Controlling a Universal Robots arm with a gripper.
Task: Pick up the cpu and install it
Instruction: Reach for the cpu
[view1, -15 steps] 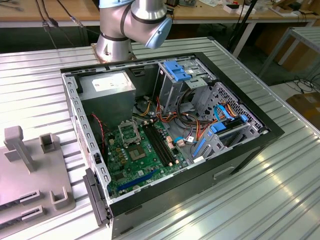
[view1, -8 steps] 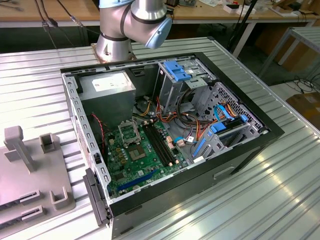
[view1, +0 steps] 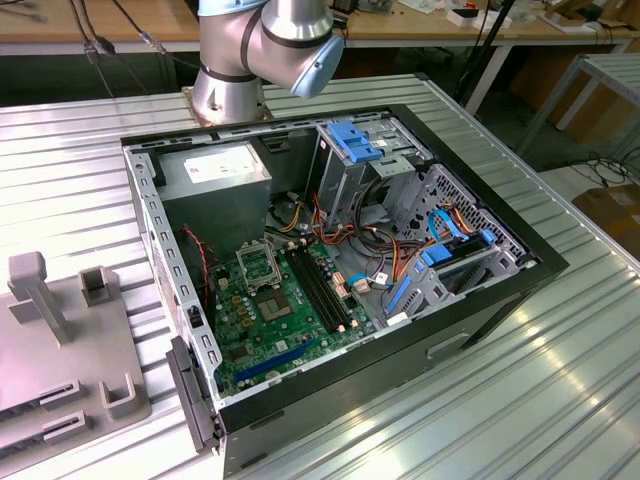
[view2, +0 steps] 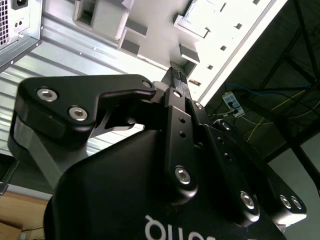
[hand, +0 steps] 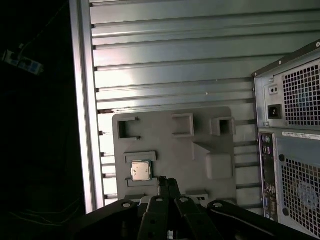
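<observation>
The cpu (hand: 141, 170), a small square chip with a dull grey metal top, lies flat in a shallow recess of the grey fixture plate (hand: 170, 150) on the ribbed table. In the first wrist view my gripper (hand: 167, 183) hangs well above the plate, its black fingertips pressed together with nothing between them, just beside the cpu in the picture. The second wrist view shows the gripper (view2: 179, 78) from behind its black body, pointing at the same plate (view2: 150, 20). The green motherboard (view1: 290, 310) lies inside the open computer case (view1: 330, 260), with its metal socket frame (view1: 258, 268) near the power supply.
The case stands on a ribbed metal table (view1: 540, 400); its perforated rear panel (hand: 295, 150) rises next to the fixture plate. The plate (view1: 60, 350) carries upright grey blocks. Cables and blue drive brackets (view1: 440, 250) crowd the case's far side. The table edge (hand: 82, 125) runs close to the plate.
</observation>
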